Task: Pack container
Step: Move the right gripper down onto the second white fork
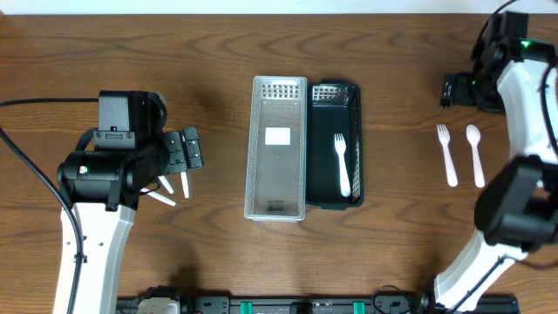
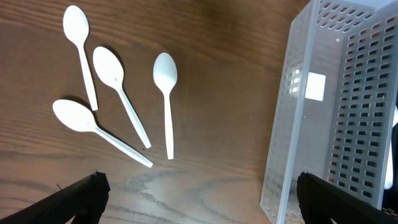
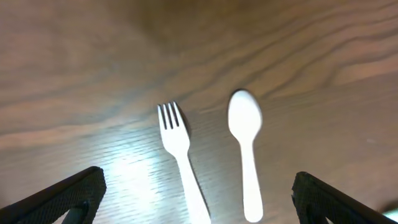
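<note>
A clear perforated container (image 1: 279, 148) and a black container (image 1: 336, 145) stand side by side mid-table. A white fork (image 1: 342, 165) lies in the black one. My left gripper (image 1: 190, 150) is open and empty, left of the clear container (image 2: 336, 106). In the left wrist view it (image 2: 202, 183) hovers above several white spoons (image 2: 166, 99) lying on the wood. My right gripper (image 1: 453, 91) is open and empty, just beyond a loose white fork (image 1: 447, 154) and a white spoon (image 1: 475, 154). The right wrist view (image 3: 198, 180) shows this fork (image 3: 177, 140) and spoon (image 3: 245, 143) between the fingers.
The table is dark wood. The left arm's body (image 1: 100, 174) covers most of the spoons in the overhead view; only handle ends (image 1: 166, 188) show. The right arm (image 1: 523, 113) runs along the right edge.
</note>
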`<state>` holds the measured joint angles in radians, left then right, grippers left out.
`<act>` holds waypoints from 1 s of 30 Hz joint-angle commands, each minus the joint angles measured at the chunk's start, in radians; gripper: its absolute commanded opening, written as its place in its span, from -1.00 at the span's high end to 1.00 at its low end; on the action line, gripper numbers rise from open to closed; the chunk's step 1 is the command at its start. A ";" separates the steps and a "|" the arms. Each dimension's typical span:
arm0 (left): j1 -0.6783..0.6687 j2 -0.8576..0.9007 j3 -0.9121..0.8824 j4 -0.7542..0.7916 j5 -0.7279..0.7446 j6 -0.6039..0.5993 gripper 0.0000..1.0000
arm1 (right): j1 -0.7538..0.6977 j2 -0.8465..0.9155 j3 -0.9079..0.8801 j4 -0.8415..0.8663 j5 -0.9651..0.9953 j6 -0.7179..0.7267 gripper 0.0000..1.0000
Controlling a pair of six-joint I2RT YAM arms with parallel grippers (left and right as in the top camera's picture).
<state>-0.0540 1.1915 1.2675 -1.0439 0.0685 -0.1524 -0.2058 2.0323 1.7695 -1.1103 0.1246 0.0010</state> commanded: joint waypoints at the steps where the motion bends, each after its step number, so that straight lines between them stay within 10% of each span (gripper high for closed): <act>1: 0.005 0.004 0.013 -0.003 -0.001 0.018 -0.96 | -0.006 0.092 0.000 -0.004 -0.039 -0.096 -0.99; 30: 0.005 0.004 0.013 -0.004 -0.001 0.018 -0.96 | -0.004 0.259 -0.111 0.023 -0.129 -0.103 -0.99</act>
<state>-0.0540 1.1915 1.2675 -1.0439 0.0685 -0.1524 -0.2089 2.2616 1.7115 -1.0908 0.0177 -0.0917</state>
